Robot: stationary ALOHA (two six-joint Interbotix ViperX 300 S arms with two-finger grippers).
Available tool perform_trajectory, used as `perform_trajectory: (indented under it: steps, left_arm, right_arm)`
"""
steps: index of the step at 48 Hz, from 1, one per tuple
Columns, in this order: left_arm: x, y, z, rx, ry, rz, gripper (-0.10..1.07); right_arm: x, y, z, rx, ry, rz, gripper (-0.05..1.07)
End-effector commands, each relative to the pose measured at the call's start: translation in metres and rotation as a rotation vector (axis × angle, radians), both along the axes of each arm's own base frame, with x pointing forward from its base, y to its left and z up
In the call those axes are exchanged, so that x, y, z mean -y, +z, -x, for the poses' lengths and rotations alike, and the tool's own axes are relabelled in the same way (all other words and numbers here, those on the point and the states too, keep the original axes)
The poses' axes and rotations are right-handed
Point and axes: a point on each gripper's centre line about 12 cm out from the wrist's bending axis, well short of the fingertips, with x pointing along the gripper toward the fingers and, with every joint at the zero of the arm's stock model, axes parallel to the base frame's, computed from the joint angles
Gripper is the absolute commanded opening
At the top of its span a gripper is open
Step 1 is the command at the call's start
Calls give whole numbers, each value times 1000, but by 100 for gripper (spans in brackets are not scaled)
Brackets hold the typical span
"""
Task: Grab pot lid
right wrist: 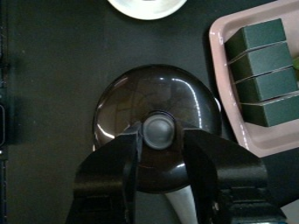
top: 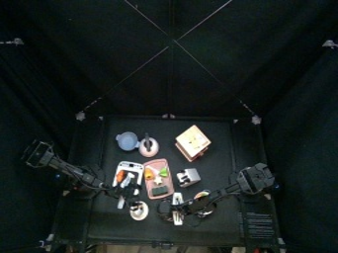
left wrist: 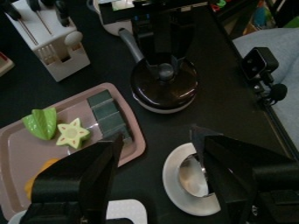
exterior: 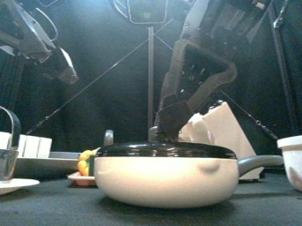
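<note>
As my right pincer [right wrist: 160, 153] hangs straight down over the pot, its two jaws stand apart, one on each side of the knob [right wrist: 159, 130] at the middle of the pot lid [right wrist: 158, 103]. I cannot tell whether the jaws touch the knob yet; nothing is clamped. From the front, this pincer [exterior: 165, 124] comes down to the lid's top.

The lid [left wrist: 163, 77] is a dark, glossy dome, and I judge it stiff and smooth, perhaps glass or enamelled metal, so its sloping face would give my jaws nothing to bite on and could slip. The knob is the one place to take hold: small, round and raised, it fits between the jaws. I would expect the lid to be fairly light but able to swing or tip if I pinch the knob off centre, and it might chip if dropped.

The lid [exterior: 165, 150] sits flat on the pale pot [exterior: 165, 181], closing it, directly beneath my pincer. The pot stands on the black surface [right wrist: 47, 52], just beside a pink tray [right wrist: 233, 52] holding dark green blocks [right wrist: 267, 70].

My left pincer [left wrist: 163, 179], jaws apart and empty, hovers off to the side above a white saucer [left wrist: 193, 179].
</note>
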Motion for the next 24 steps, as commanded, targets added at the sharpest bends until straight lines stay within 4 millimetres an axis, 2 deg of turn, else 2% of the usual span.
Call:
perform_trajectory:
  steps: [1,10,24]
  left_arm:
    - [0,5,-2,14,2,7,95]
    - [0,5,-2,13,4,6,95]
    - [0,5,-2,14,4,8,95]
  right_arm:
    - [1,30,-4,69,-6,-26,62]
    - [2,43,-3,96,-6,-36,62]
    - [1,45,-3,101,-2,-35,62]
